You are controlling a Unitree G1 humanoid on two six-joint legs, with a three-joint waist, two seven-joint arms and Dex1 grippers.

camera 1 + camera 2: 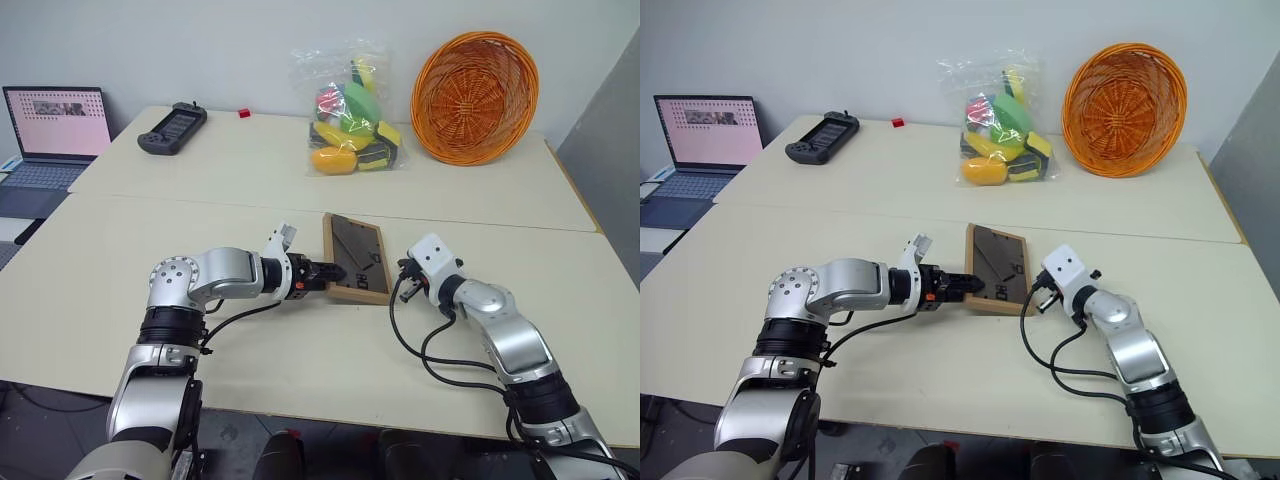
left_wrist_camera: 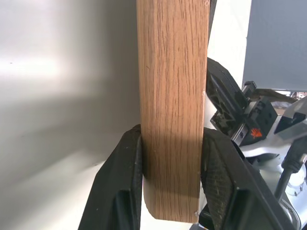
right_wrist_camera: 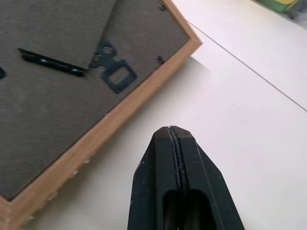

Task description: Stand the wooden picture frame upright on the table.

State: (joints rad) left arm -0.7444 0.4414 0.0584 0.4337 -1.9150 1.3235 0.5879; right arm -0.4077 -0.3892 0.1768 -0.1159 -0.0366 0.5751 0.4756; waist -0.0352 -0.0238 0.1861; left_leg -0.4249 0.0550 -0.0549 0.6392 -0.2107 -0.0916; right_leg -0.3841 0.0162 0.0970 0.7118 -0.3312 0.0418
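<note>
The wooden picture frame [image 1: 356, 256] lies back-up on the table [image 1: 200, 350], its dark back board facing up, and I cannot tell whether its gripped edge is lifted. My left gripper [image 1: 333, 272] is shut on the frame's near left edge. In the left wrist view the light-wood edge [image 2: 172, 86] sits clamped between both black fingers [image 2: 120, 182]. My right gripper [image 1: 402, 281] is shut and empty, just right of the frame's near right corner and apart from it. The right wrist view has its closed fingertips [image 3: 170, 132] over bare table beside the frame's back [image 3: 62, 100].
The farther table holds an orange basket [image 1: 476, 97], a clear bag of colourful toys [image 1: 350, 110], a black handheld controller [image 1: 172, 128] and a small red block [image 1: 243, 113]. An open laptop [image 1: 55, 125] stands off the table's far left.
</note>
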